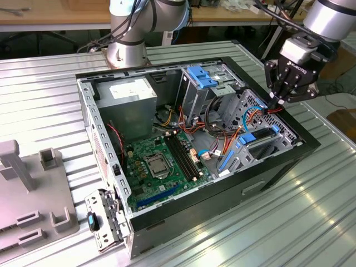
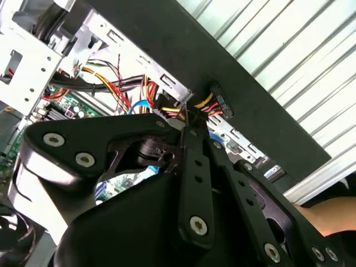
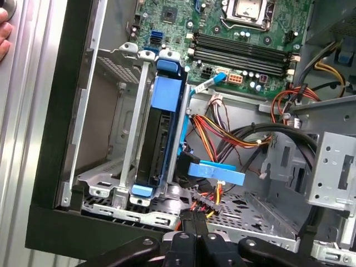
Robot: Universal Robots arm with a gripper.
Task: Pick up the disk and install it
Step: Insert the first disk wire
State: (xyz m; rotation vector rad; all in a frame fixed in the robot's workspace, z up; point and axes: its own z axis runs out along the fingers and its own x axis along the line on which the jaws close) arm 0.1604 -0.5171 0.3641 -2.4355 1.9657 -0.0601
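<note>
In the exterior view one open computer case (image 1: 267, 172) lies on its side on the ribbed metal bench (image 1: 50, 89). Inside it are one green motherboard (image 1: 161, 161), one grey power-supply box (image 1: 130, 108) and, at the corner farthest from that box, one drive cage (image 1: 281, 130). The disk (image 1: 263, 143) shows there only as a dark sliver between blue tabs and is hard to make out. The hand (image 1: 276, 101) hangs just above the case's rim at that corner, and the arm above it is cut off by the frame. Outside the case, on the side away from the hand, a grey fixture (image 1: 28, 206) is also cut off. In the second wrist view the hand's black linkage hides most of the case. Its fingers (image 2: 192, 144) are drawn together just beside a bundle of red, yellow and black wires (image 2: 139, 89). I cannot tell whether they pinch anything. In the first wrist view the disk (image 3: 158, 139) stands on edge inside the cage, set in from the case's outer wall. It is framed by one blue carrier with two end tabs, and its flat faces are hidden. The closed fingertips sit just beside a wired connector (image 3: 207, 201) at the case's rim. A person's fingertips (image 3: 4, 33) are cut off beyond the case wall.
</note>
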